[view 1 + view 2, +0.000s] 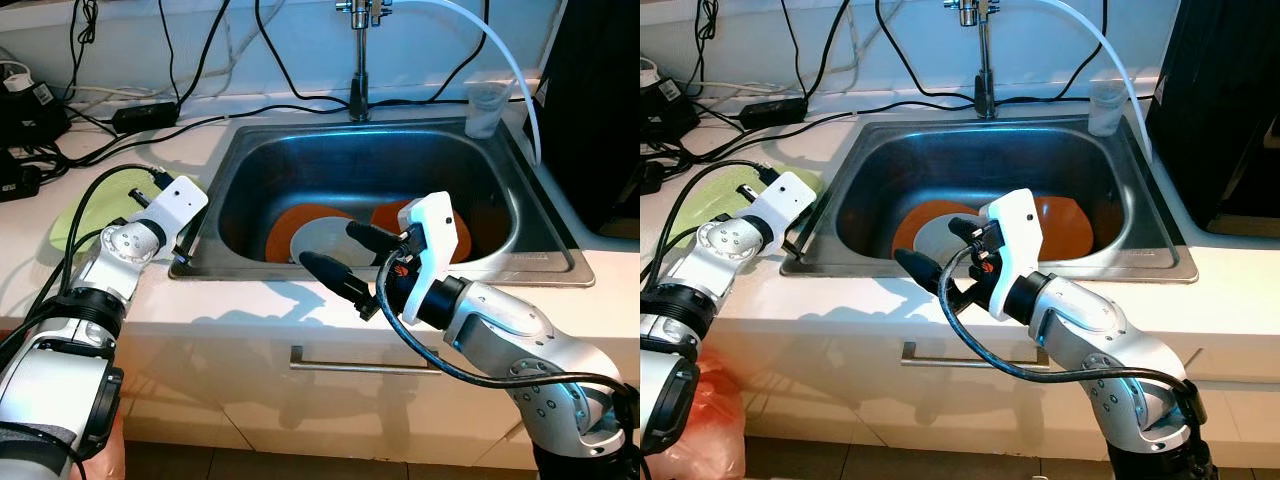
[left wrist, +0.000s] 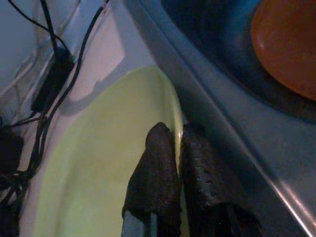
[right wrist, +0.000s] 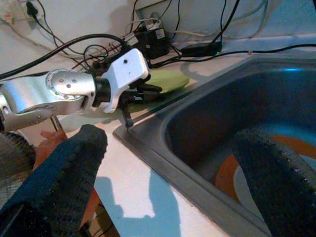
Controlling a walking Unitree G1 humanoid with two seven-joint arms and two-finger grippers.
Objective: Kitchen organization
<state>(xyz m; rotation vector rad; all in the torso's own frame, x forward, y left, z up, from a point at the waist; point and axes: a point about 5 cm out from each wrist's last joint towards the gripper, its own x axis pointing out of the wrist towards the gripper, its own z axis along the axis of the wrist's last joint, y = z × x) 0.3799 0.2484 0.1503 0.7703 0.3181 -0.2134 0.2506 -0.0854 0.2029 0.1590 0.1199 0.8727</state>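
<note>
A pale green plate [image 1: 84, 216] lies on the white counter just left of the steel sink [image 1: 250, 150]. My left gripper [image 1: 181, 256] sits at the plate's sink-side rim; in the left wrist view its fingers [image 2: 155, 168] are pressed together with the green plate's [image 2: 98, 163] rim running between them. In the sink lie an orange plate [image 1: 288, 222], a grey plate [image 1: 322, 240] on top of it, and a second orange plate [image 1: 466, 236]. My right gripper [image 1: 327, 243] hangs open over the sink's front edge, above the grey plate, holding nothing.
A tap [image 1: 358, 60] and a white hose [image 1: 510, 55] stand behind the sink, with a clear cup [image 1: 487, 106] at its back right corner. Black cables and power adapters [image 1: 140, 115] crowd the back left counter. A dark appliance [image 1: 1230, 110] stands on the right.
</note>
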